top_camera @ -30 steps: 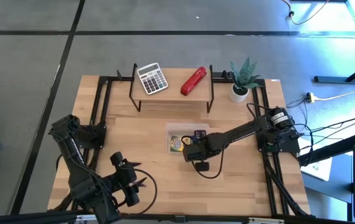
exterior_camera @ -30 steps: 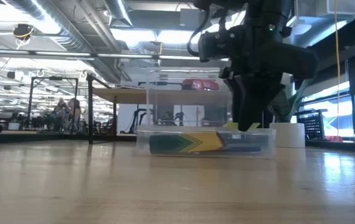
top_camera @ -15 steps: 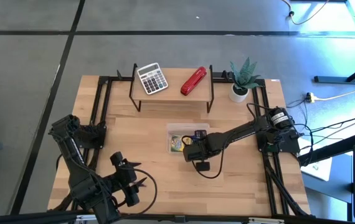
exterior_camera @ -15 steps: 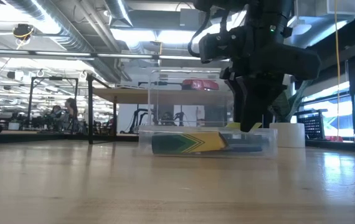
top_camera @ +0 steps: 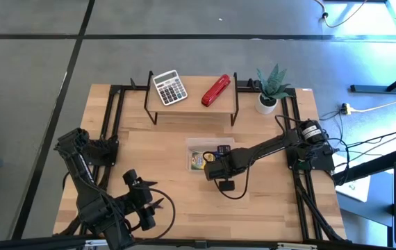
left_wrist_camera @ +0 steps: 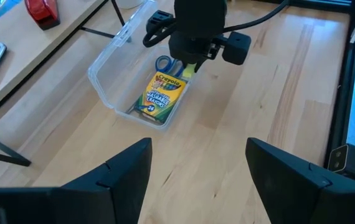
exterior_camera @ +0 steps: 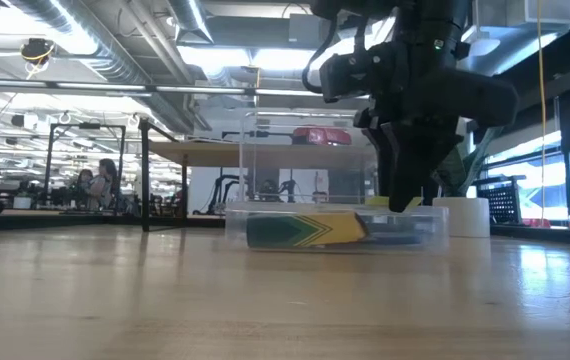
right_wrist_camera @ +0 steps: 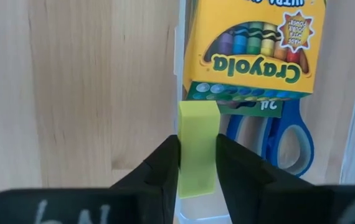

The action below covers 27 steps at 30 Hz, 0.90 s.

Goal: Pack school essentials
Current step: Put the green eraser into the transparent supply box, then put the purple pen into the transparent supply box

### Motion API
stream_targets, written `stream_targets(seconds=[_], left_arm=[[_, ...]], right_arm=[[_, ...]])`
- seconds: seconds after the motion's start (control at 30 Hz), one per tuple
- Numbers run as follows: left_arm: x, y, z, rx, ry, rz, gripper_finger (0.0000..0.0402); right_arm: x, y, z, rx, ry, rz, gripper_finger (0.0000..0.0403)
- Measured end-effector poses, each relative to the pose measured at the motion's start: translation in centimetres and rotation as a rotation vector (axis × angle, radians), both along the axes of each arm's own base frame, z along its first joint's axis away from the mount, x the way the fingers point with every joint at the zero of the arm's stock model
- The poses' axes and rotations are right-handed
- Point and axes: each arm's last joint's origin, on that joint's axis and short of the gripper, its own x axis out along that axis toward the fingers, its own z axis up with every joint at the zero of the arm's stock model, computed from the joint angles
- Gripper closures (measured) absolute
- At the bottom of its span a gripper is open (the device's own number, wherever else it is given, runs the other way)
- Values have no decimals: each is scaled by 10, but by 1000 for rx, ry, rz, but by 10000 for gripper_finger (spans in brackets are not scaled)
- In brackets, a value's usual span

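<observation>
Gripping yellow block (right_wrist_camera: 197, 148), right pincer (right_wrist_camera: 196, 163) narrowly parted, over clear box (left_wrist_camera: 112, 62).

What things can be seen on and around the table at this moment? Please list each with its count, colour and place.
Clear plastic bin: one, transparent, middle of the table.
Crayon box: one, yellow and green, lying in the bin.
Scissors: one, blue handles, in the bin, partly under the crayon box.
Yellow-green block: one, held above the bin's edge.
Calculator: one, grey, on the raised shelf at the table's far side.
Stapler: one, red, on the same shelf.
Potted plant: one, green in a white pot, far right corner.
People: small figures in the room behind; number unclear.
Left gripper: open, empty, near front left of the table.
Right gripper: shut on the yellow-green block, over the bin.
</observation>
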Motion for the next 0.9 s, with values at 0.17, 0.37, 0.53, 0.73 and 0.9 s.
stream_targets(seconds=[0.17, 0.37, 0.53, 0.73, 0.9], left_arm=[[0, 0, 0, 0, 0, 0, 148], [0, 0, 0, 0, 0, 0, 148], [0, 0, 0, 0, 0, -1, 148], [0, 0, 0, 0, 0, -1, 148], [0, 0, 0, -2, 1, -1, 148]], right_arm=[[0, -1, 0, 13, 5, -4, 312], [0, -3, 0, 11, 9, -8, 285], [0, -3, 0, 11, 9, -11, 250], [0, -3, 0, 11, 9, -11, 224], [-2, -4, 6, 28, 7, -31, 222]])
